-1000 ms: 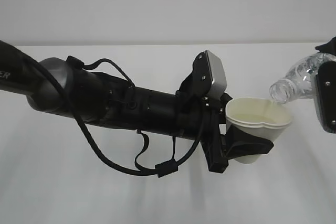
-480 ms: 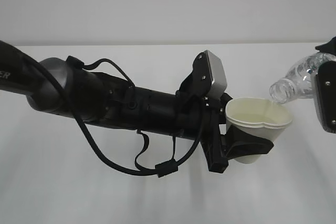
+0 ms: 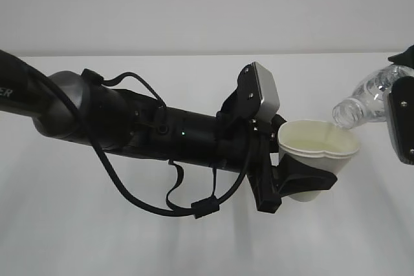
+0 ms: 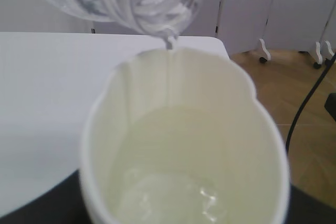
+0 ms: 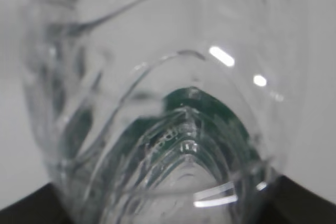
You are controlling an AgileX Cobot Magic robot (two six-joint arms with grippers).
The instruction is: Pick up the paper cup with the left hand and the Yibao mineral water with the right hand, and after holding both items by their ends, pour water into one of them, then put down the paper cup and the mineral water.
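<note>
The left hand (image 3: pixel 304 182) grasps the paper cup (image 3: pixel 317 150) around its lower body, its black prongs wrapped about the tapered wall, and holds it in the air above the white tabletop (image 3: pixel 77 224). The grip squeezes the cup, so its rolled rim is wavy and lobed instead of round. The cup leans slightly, with its pale yellowish inside facing up and toward the right. The black arm with its looping cables (image 3: pixel 129 192) stretches in from the left of the exterior view, with a grey-white box (image 3: pixel 265 95) on top near the wrist.

The right hand (image 3: pixel 402 121) grasps the Yibao mineral water (image 3: pixel 365 100) by its lower end at the right edge of the exterior view. The clear ribbed bottle is tipped steeply, with its capless neck pointing down and left, just above the far side of the cup's rim.

In the left wrist view, a thin stream of water (image 4: pixel 168 72) falls from the bottle mouth (image 4: pixel 168 30) down the cup's inner wall. Clear water pools in the bottom of the cup (image 4: pixel 173 192).

The right wrist view looks along the bottle body (image 5: pixel 157 129), with a patch of dark green label (image 5: pixel 210 106) showing through the plastic.
</note>
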